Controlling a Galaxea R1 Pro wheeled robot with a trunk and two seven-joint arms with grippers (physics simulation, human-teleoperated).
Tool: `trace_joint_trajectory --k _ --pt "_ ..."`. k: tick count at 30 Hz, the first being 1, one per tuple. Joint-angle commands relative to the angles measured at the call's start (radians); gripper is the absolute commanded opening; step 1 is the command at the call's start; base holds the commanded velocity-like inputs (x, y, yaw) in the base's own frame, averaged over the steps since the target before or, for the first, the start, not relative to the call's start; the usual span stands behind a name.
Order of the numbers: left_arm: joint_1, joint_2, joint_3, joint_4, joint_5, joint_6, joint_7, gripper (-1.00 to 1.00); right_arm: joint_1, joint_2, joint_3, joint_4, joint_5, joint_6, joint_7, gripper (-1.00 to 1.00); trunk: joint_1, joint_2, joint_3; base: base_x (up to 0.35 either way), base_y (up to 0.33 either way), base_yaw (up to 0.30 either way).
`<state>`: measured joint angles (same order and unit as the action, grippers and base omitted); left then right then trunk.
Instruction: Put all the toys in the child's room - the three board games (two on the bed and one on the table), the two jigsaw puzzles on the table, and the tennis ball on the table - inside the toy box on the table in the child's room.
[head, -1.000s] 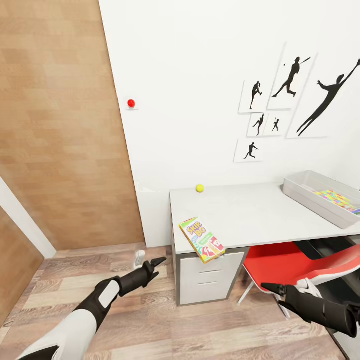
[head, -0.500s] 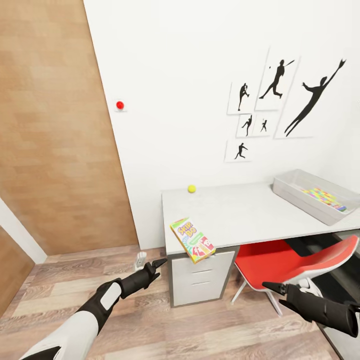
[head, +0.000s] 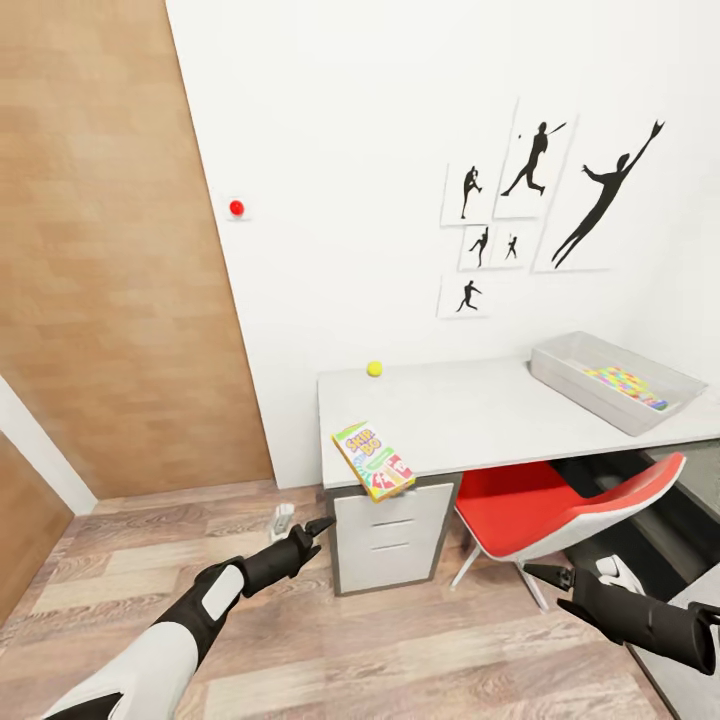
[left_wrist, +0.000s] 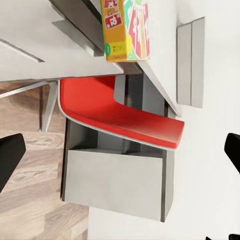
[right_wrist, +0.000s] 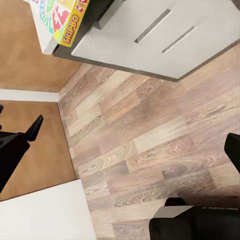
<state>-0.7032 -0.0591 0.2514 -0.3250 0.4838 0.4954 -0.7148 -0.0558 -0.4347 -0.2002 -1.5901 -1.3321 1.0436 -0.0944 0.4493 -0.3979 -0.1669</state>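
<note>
Two grippers, both empty, both held low over the wood floor short of the table (head: 480, 415) — a carrying posture for the drive in, by the look of it. Left gripper (head: 318, 527) has its fingers spread apart; right gripper (head: 548, 575) shows its fingers parted too. Skip-Bo box (head: 372, 460) sits at the table's near corner, about twelve o'clock from the left gripper, one end poking out past the edge — probably the easiest edge to pinch. Ball (head: 374, 368) rests far back by the wall. Toy box (head: 575, 385) waits at the table's far end, around two o'clock, with a puzzle (head: 625, 384) already inside. Red chair (head: 560, 500) is tucked beneath, blocking the middle approach.
</note>
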Motion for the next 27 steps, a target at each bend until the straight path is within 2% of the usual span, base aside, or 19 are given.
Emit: trace_joint_trajectory --k 1,7,16,27 --pt "-0.001 -0.001 0.003 0.0 0.004 0.008 0.0 1.0 -0.001 0.0 0.0 -0.001 -0.01 0.004 -0.01 1.0 0.001 -0.002 -0.002 0.115 -0.073 0.0" --pt "-0.001 -0.001 0.004 0.0 0.004 0.007 0.0 1.0 -0.001 0.001 0.0 0.0 -0.01 0.004 -0.01 1.0 0.001 -0.002 -0.002 0.208 -0.138 0.0" --pt "-0.001 -0.001 0.005 0.0 0.004 0.007 -0.001 1.0 -0.001 -0.001 -0.001 0.0 -0.01 0.004 -0.01 1.0 0.001 -0.002 -0.002 0.204 -0.015 0.0" --pt "-0.001 0.0 0.005 0.0 0.004 0.009 -0.003 1.0 -0.001 -0.001 -0.001 0.0 -0.01 0.004 -0.01 1.0 0.001 -0.002 -0.002 0.033 0.0 0.0"
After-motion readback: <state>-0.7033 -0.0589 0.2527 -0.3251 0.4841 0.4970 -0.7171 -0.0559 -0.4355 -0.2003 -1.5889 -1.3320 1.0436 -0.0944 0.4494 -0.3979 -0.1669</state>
